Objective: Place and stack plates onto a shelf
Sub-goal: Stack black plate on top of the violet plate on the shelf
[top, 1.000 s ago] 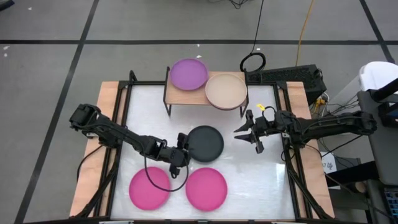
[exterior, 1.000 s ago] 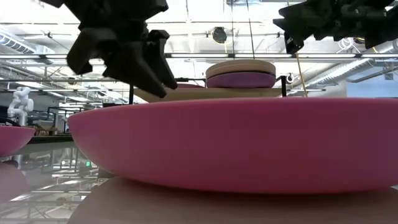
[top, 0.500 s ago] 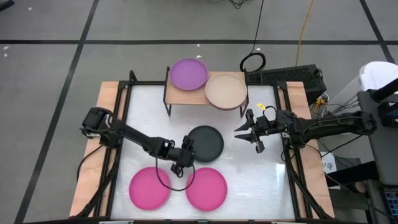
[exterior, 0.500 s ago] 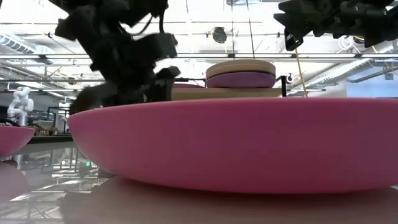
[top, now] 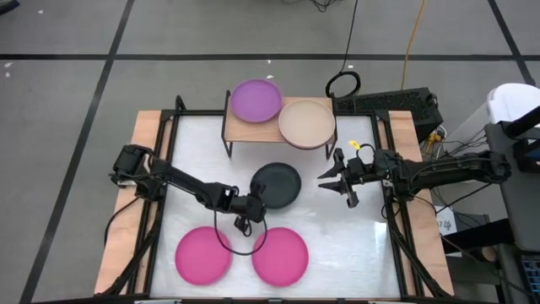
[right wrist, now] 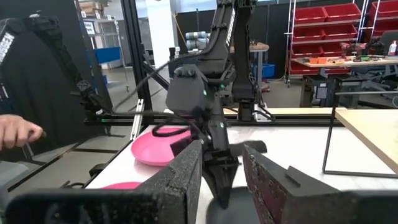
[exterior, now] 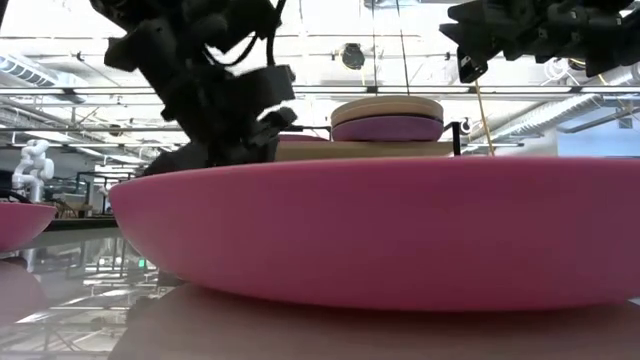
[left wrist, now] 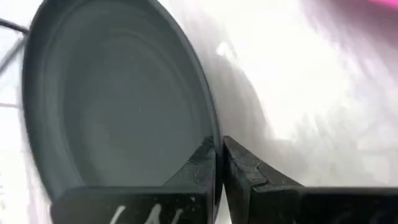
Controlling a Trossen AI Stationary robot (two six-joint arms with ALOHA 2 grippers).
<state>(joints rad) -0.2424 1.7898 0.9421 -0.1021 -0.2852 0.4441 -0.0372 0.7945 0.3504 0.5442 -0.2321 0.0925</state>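
Note:
A dark grey plate lies on the white tabletop in front of the shelf. My left gripper is shut on its near-left rim. On the shelf rest a purple plate and a beige plate; in the low view the beige plate lies on a pinkish one. Two hot pink plates lie near the front edge. My right gripper hovers open to the dark plate's right, with nothing between its fingers. My left gripper pinches the dark grey plate's rim between its two fingers, one finger inside the plate and the other outside. The fingers come slanting down from the table's near-left side. Whether the plate's near edge is off the table I cannot tell.
The black frame borders the tabletop, with wooden side boards. A cable loop hangs from my left arm over the pink plates. A person's hand shows beyond the table's near side. Bare tabletop lies at the near right.
My left gripper has gone toward the table's right edge, come down at the dark grey plate and shut on its near-left rim. The plate has shifted a little toward the far edge. My right gripper has kept still.

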